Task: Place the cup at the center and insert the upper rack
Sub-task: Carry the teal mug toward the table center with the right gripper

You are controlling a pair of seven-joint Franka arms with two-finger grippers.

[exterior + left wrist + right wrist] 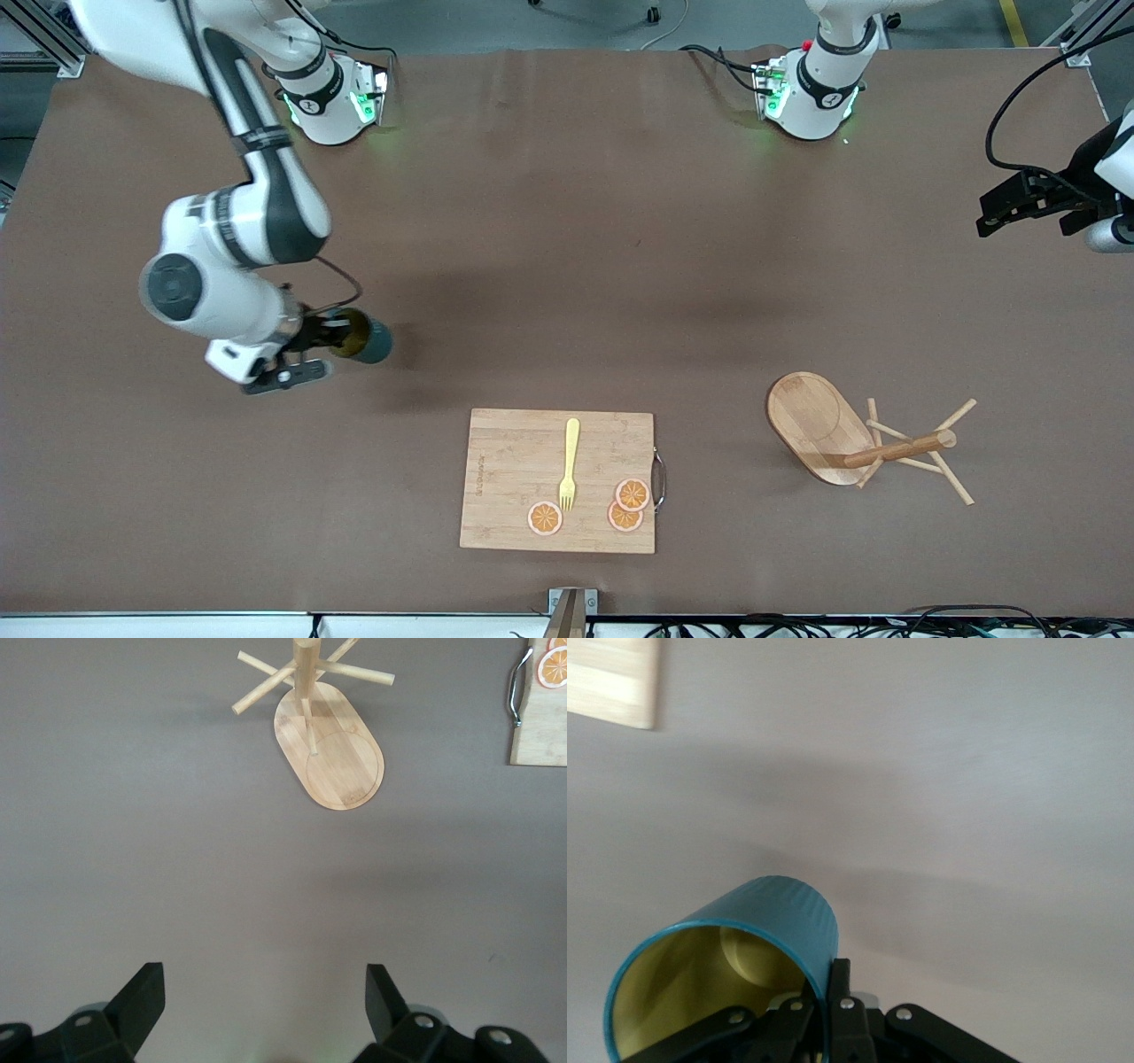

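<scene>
We found the right gripper (330, 341) clamped on the rim of the cup (363, 338), one finger inside the wall and one outside, over the table (549, 230) toward the right arm's end. The cup hung roughly upright; its yellowish inside held nothing. The left gripper (266, 1001) waited over the left arm's end of the table, its fingers (142, 997) spread wide with nothing between them. Ahead of those fingers the upper rack (846, 439) stood upright on its base, nearer the front camera. The cutting board (514, 496) carried a yellow fork (570, 465) and three orange slices (625, 505).
</scene>
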